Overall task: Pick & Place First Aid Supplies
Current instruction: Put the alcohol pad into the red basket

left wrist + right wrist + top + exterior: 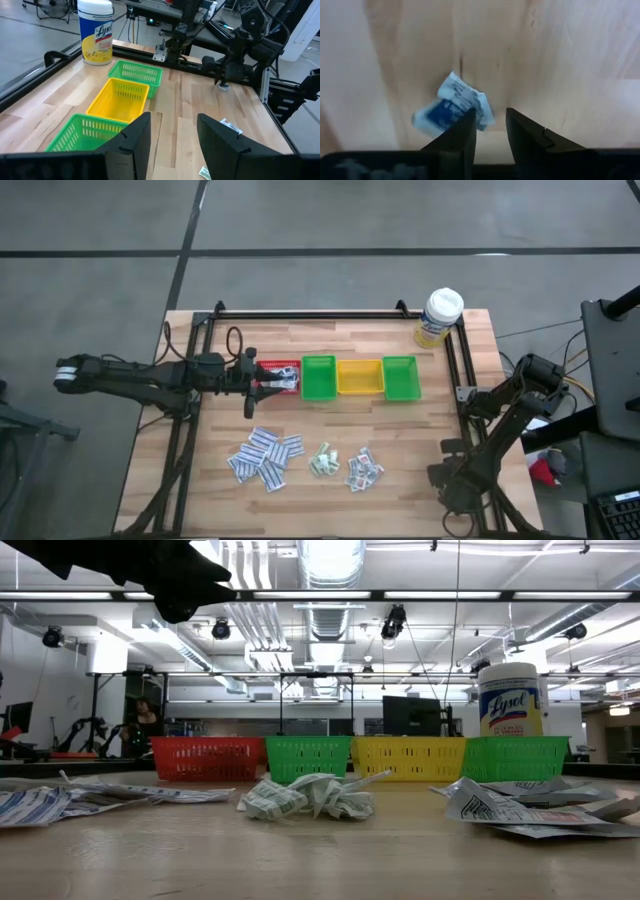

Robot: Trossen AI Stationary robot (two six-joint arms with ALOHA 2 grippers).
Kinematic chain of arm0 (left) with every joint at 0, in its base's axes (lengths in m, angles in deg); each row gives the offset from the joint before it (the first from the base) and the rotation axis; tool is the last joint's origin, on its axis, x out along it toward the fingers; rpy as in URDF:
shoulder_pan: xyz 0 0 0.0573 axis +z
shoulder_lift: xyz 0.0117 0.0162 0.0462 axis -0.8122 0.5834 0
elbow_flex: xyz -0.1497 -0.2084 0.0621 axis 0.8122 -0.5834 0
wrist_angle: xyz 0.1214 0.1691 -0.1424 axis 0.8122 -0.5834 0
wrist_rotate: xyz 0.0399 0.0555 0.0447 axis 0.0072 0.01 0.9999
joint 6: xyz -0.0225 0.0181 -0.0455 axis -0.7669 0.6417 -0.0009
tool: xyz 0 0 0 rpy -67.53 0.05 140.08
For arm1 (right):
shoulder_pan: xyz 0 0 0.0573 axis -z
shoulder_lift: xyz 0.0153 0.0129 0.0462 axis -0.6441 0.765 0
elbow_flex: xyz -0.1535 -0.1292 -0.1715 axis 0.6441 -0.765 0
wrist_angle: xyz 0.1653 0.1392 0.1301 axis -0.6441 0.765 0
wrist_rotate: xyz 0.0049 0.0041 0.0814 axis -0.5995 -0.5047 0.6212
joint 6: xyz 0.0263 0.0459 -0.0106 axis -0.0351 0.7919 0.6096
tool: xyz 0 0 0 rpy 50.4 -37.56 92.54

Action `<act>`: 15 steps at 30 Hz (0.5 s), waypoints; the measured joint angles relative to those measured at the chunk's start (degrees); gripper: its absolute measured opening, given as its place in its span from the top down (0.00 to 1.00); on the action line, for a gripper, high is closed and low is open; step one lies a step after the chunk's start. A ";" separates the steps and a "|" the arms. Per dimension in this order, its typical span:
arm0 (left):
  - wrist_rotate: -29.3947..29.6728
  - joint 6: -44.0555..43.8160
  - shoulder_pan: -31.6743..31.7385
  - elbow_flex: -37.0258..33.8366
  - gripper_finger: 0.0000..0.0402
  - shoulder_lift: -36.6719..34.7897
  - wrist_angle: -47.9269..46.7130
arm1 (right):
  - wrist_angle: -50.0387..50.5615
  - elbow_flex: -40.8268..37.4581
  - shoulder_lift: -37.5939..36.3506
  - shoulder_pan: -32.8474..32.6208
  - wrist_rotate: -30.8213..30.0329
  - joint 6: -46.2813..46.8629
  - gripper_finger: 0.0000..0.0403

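On the wooden table [330, 510] both grippers' jaws stand apart, the right gripper [490, 127] over a packet [452, 107].

You can read one brand name: "Lysol", in dark blue script on the yellow label of the white-capped bottle [511, 698] standing at the desk's [330, 480] far right corner. The paper packets [306, 796] carry grey, blue and green print, all too small to read.

bins – red [279, 373], green [319, 378], yellow [359, 377], green [400, 378] in a row | Lysol bottle [439, 317] – table's [400, 440] far right corner
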 joint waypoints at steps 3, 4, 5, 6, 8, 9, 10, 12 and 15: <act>0.00 0.00 0.00 0.00 0.62 0.00 -0.04 | 0.14 0.20 2.45 0.04 0.08 -0.27 0.76; 0.00 0.00 0.00 0.00 0.62 0.00 -0.07 | 0.19 0.32 3.34 0.04 0.09 -0.37 0.77; 0.00 0.00 0.00 0.00 0.62 0.00 -0.07 | 0.21 0.45 4.01 0.06 0.20 -0.46 0.77; 0.00 0.00 -0.01 0.00 0.62 0.00 -0.07 | 0.23 0.61 4.59 0.14 0.26 -0.47 0.79; 0.00 0.00 -0.02 0.00 0.62 0.00 -0.07 | 0.23 0.71 5.11 0.22 0.23 -0.41 0.81; 0.00 0.00 -0.02 0.00 0.62 0.00 -0.05 | 0.19 0.71 5.14 0.24 -0.03 -0.09 0.83; 0.01 0.00 -0.01 0.00 0.62 0.00 -0.03 | 0.15 0.71 5.03 0.22 -0.44 0.39 0.84; 0.00 0.02 0.00 0.00 0.62 0.00 -0.02 | -0.12 0.51 4.28 0.28 -2.19 1.32 0.88; 0.00 0.01 0.00 0.00 0.62 0.00 -0.04 | -0.06 0.04 2.84 0.67 -5.14 2.81 0.94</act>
